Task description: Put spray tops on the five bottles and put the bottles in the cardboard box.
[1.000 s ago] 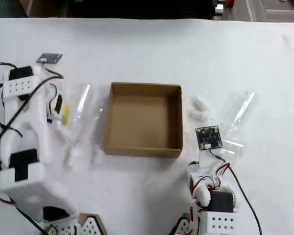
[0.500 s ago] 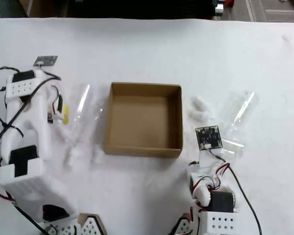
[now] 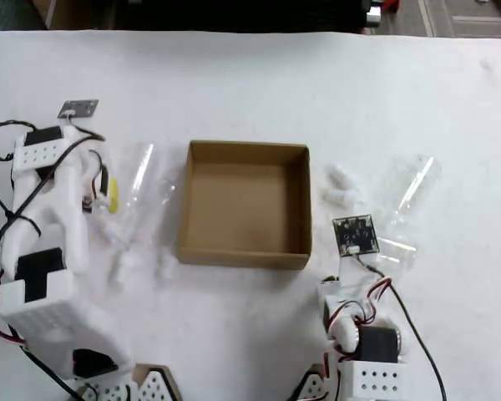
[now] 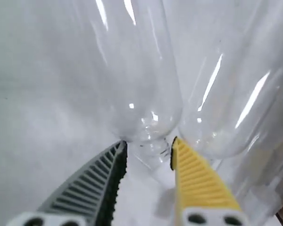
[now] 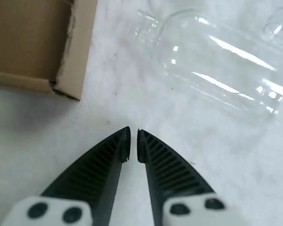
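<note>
Cardboard box: open-topped, at the middle of the white table. Clear bottles: lying just left of the box. Further bottles: lying to its right, with white spray tops between them and the box. Left end effector: open, grey and yellow fingers either side of one bottle's neck; contact unclear. Right end effector: closed, holding nothing, over bare table near a box corner, beside a lying bottle.
</note>
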`<state>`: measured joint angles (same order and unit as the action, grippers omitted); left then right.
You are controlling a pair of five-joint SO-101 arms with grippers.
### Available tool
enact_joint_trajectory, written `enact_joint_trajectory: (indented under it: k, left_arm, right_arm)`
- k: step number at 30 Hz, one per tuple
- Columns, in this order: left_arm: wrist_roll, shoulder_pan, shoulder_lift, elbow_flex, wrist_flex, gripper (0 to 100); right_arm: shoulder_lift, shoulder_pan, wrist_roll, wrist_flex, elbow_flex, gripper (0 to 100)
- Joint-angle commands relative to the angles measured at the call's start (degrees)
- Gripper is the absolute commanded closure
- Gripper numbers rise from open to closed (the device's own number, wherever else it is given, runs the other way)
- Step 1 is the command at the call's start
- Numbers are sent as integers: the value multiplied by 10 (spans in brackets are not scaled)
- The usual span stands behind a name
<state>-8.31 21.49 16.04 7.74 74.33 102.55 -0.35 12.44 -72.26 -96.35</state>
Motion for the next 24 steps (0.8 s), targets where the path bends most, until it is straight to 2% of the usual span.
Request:
enact_joint_trajectory:
  k: [1,5,11,24]
  left_arm:
    - [10,4,-5,1,-9,880]
    - [10,3,-5,6,-10,916]
    - [35,4,-5,6,-18,840]
    - [33,3,-4,6,-33,839]
  right_arm:
    - [6,0,4,-3,-5,982]
    - [6,0,4,-3,-5,982]
    - [6,0,4,-3,-5,982]
    - [6,0,4,-3,-5,982]
